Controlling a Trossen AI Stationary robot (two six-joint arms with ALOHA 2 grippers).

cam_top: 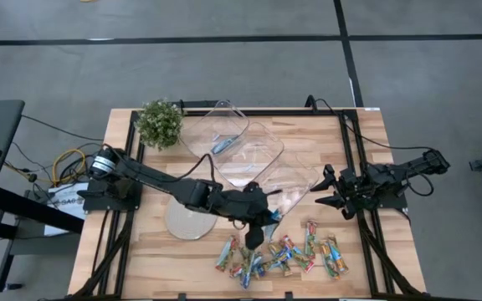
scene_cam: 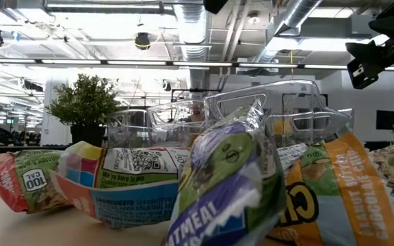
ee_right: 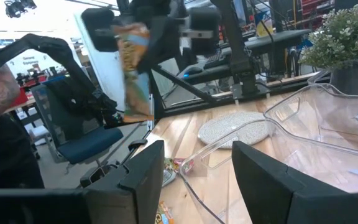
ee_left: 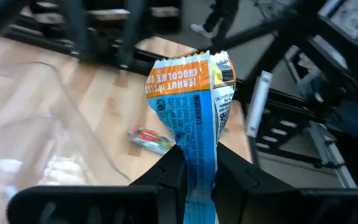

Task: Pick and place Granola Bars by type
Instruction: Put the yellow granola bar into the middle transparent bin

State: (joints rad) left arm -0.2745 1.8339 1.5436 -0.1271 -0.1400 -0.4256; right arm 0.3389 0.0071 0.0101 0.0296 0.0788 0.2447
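The left gripper (ee_left: 197, 177), low centre of the high view, pinches a blue granola bar (ee_left: 194, 118) in its jaws. The right gripper (ee_right: 191, 180) waits at centre right, jaws spread, above the table (cam_top: 153, 259).

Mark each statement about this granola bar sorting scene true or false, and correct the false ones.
1. The left gripper holds a blue-and-orange bar. True.
2. The right gripper grips a bar. False: it is open and empty, waiting at the table's right edge.
3. The back tray already has a bar in it. True.
4. The potted plant stands at the front edge of the table. False: it stands at the back left corner.
5. The loose bars lie near the front edge. True.
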